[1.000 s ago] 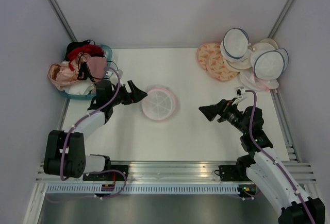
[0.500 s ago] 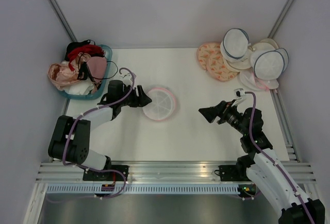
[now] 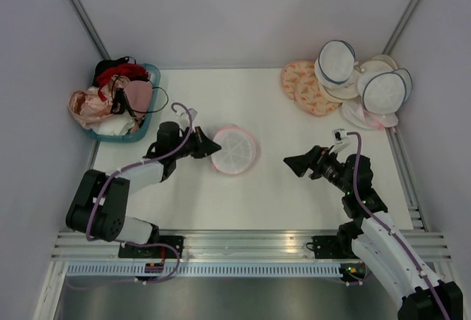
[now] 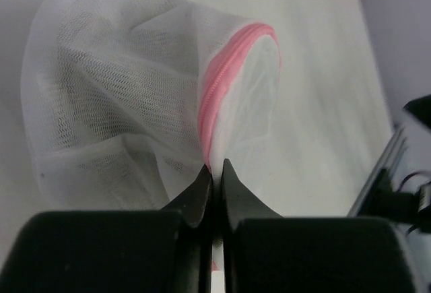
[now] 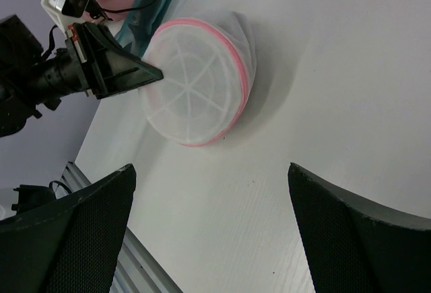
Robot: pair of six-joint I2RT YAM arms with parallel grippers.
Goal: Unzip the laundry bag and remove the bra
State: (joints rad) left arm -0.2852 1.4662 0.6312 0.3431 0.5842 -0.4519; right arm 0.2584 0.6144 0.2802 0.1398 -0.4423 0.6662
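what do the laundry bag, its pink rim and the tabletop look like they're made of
The laundry bag: thin white synthetic mesh, likely polyester; open weave shows and it creases softly. The pink rim: fabric zip tape, matte, with fine teeth ridges, probably plastic coil. The table: hard white matte board, perhaps laminate; faint streaks, no gloss.

Round white laundry bag (image 4: 114, 84) of fine open-weave mesh cloth, semi-sheer, pink fine-ribbed zip rim (image 4: 225, 71), left gripper (image 4: 213, 172) in matt black plastic, smooth matt white table (image 3: 294, 107).
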